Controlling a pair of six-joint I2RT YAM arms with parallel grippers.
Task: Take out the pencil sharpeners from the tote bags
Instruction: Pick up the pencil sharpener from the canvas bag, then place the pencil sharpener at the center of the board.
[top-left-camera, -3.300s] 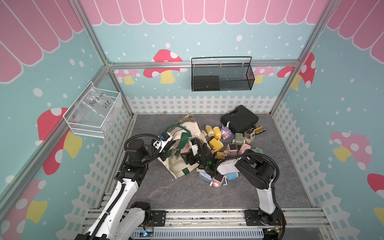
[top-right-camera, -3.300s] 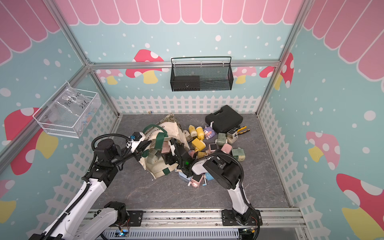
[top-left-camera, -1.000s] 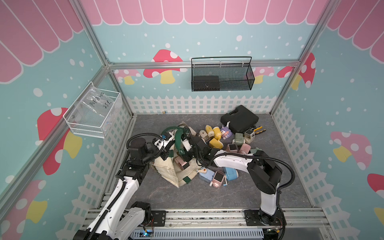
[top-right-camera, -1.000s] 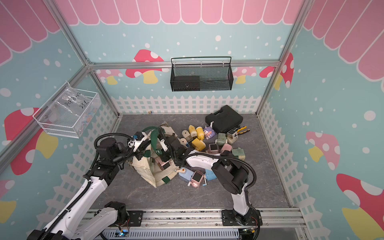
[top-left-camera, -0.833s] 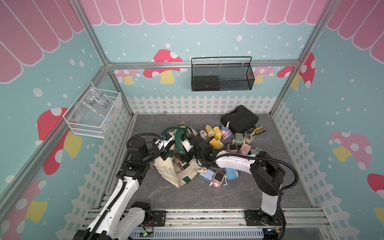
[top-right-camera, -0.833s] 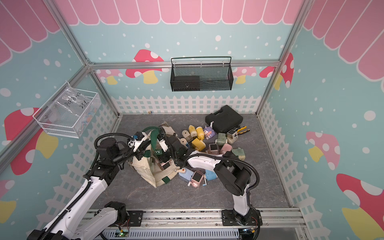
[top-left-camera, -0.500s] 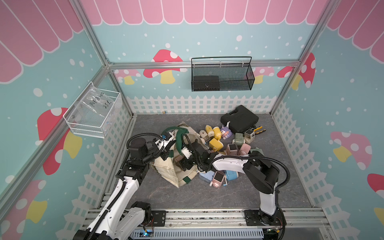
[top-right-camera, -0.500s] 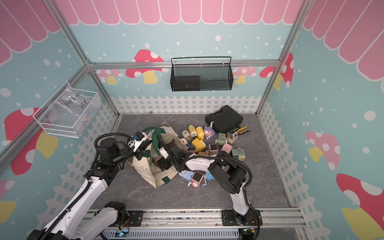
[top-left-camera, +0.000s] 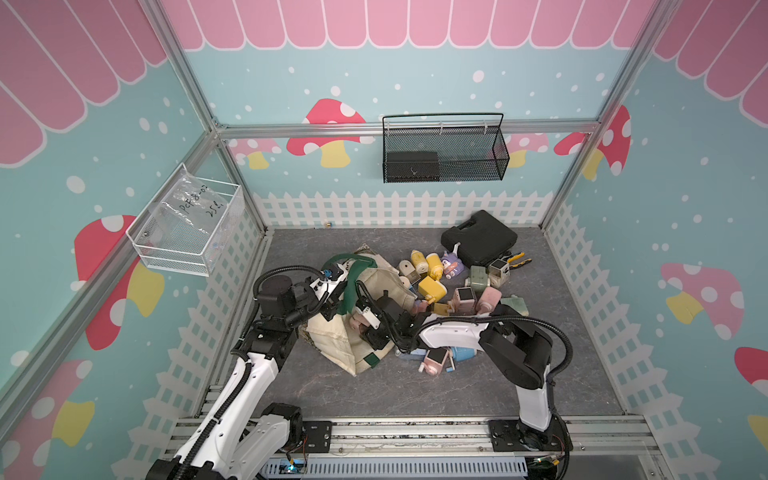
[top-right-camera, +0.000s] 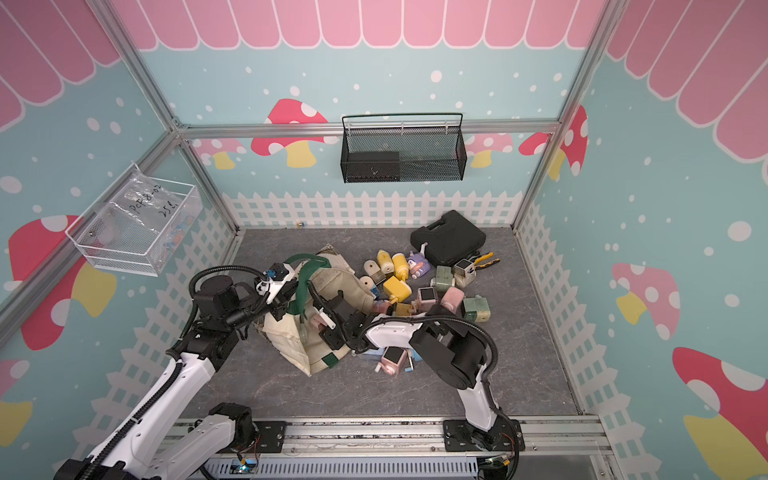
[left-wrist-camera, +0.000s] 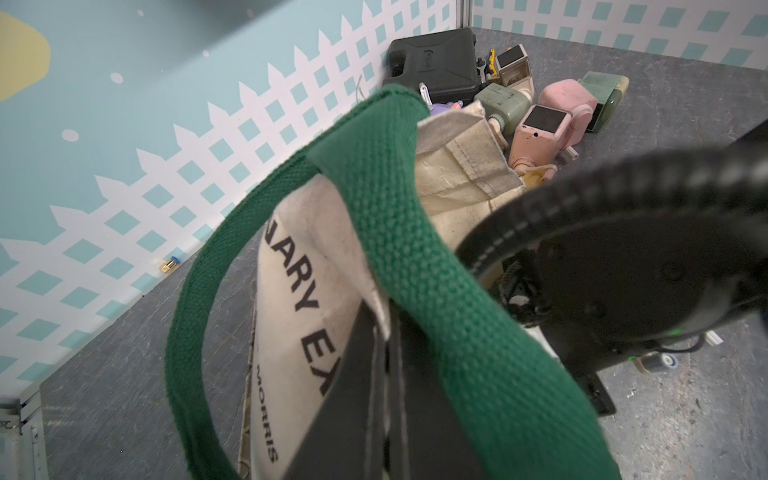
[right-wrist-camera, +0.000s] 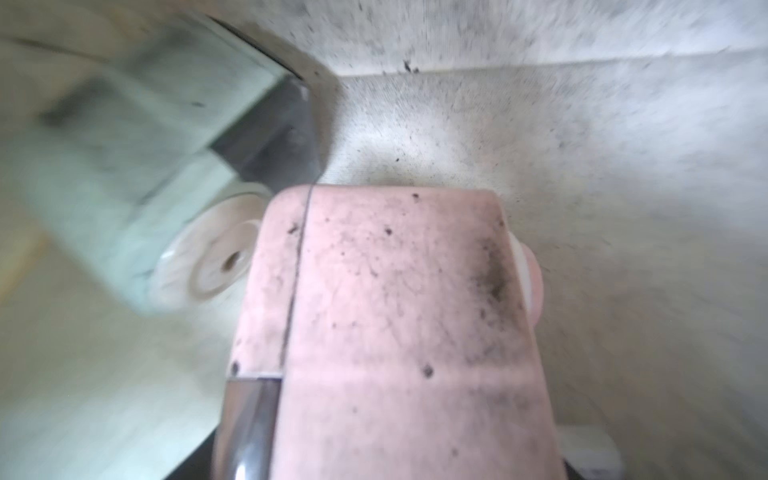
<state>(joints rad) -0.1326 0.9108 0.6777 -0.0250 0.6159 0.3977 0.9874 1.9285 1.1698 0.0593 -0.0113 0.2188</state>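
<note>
the grey bench (top-left-camera: 457, 395) is already carrying most of the job's result. the cream tote bag (top-left-camera: 332, 336) is slumping on its side near the middle, and a loose heap of pencil sharpeners (top-left-camera: 432, 286) is lying out on the surface beside it, spreading from the bag's mouth toward the black case (top-left-camera: 478, 241) at the back, with a few more sitting just in front of the right arm. so the bulk of the emptying is looking done, but the bag is not empty. the left tool (top-left-camera: 331, 302) is clamping shut on the bag's rim by the green strap (left-wrist-camera: 395, 270), holding the mouth up and open. the right tool (top-left-camera: 360, 326) is reaching into that mouth, and it is gripping something. right in front of it a pink sharpener (right-wrist-camera: 395, 332) is filling the wrist view, held between the tool's jaws, and a sage green sharpener (right-wrist-camera: 137, 187) is lying just beside it. at least these two are waiting to come out, and anything deeper in the folds is hidden.
</note>
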